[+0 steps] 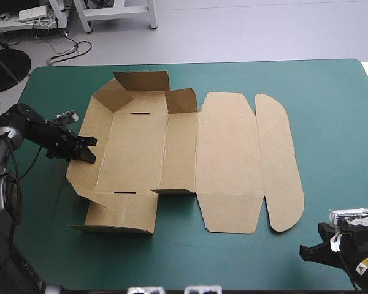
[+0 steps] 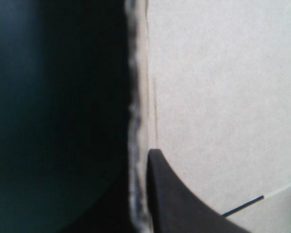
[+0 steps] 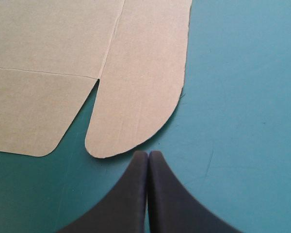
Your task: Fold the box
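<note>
Roughly a third done, judging by the box (image 1: 141, 147): spread across the middle of the teal-green cover (image 1: 331, 110), long side running left to right

Done: far wall (image 1: 141, 79) on the left half standing, both corner flaps (image 1: 181, 101) turned inward

In hand: left wall (image 1: 86, 174) tilted up off the cover, pinched at its outer edge by the left gripper (image 1: 89, 154). Backed up by the left wrist view: cut edge of the board running into the grip, one black finger (image 2: 174, 199) flat on the inner face, the other hidden behind the board

Near wall (image 1: 119, 214) low, barely off the cover if at all

Not started: lid panel (image 1: 228, 153) and rounded tuck flap (image 1: 279, 165), both lying flat

Right gripper (image 3: 148, 154) idle near the table's near right corner, fingers pressed together on nothing, just short of the rounded flap's near end, not touching

Probably left: stand the near wall, fold the left wall over the flaps, lock tabs into the slots (image 1: 140, 113), then deal with the lid
</note>
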### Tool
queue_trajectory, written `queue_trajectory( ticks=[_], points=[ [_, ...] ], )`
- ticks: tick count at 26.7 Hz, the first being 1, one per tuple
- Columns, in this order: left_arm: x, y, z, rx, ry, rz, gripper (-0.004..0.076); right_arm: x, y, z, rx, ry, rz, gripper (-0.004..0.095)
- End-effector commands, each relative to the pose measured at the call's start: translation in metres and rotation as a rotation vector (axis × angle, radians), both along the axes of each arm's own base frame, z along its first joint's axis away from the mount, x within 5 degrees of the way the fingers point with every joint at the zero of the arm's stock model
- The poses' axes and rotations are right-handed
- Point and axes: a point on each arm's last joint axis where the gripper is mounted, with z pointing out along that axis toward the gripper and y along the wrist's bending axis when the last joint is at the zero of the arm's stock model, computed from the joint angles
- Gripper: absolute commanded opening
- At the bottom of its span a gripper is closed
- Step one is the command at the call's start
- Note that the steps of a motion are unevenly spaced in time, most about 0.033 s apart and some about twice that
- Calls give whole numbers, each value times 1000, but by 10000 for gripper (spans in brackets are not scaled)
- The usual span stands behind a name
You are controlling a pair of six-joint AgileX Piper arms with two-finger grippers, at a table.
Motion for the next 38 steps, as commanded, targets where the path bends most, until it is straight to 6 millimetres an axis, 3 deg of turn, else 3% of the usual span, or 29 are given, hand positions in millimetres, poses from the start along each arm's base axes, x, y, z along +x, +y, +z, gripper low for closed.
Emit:
queue_trajectory(
  ticks=[1, 8, 14, 15, 20, 28, 38],
  points=[
    [-3, -17, 44, 49, -126, -114, -10, 5, 0, 12, 3, -75, -3, -19],
    [-4, -67, 105, 316, -353, -420, -10, 5, 0, 13, 3, -79, -4, -20],
    [1, -112, 152, 509, -599, -544, -10, 5, 0, 13, 3, -81, -4, -19],
    [3, -128, 168, 571, -706, -571, -10, 5, 0, 13, 3, -81, -4, -20],
    [-1, -168, 196, 691, -930, -688, -10, 5, 0, 13, 2, -82, -3, -20],
    [-53, -268, 207, 781, -1145, -1107, -10, 8, 0, 17, 6, -133, -9, -20],
    [-50, -288, 197, 782, -1205, -1115, -10, 12, -3, 26, 21, -196, -54, -19]
  ],
)
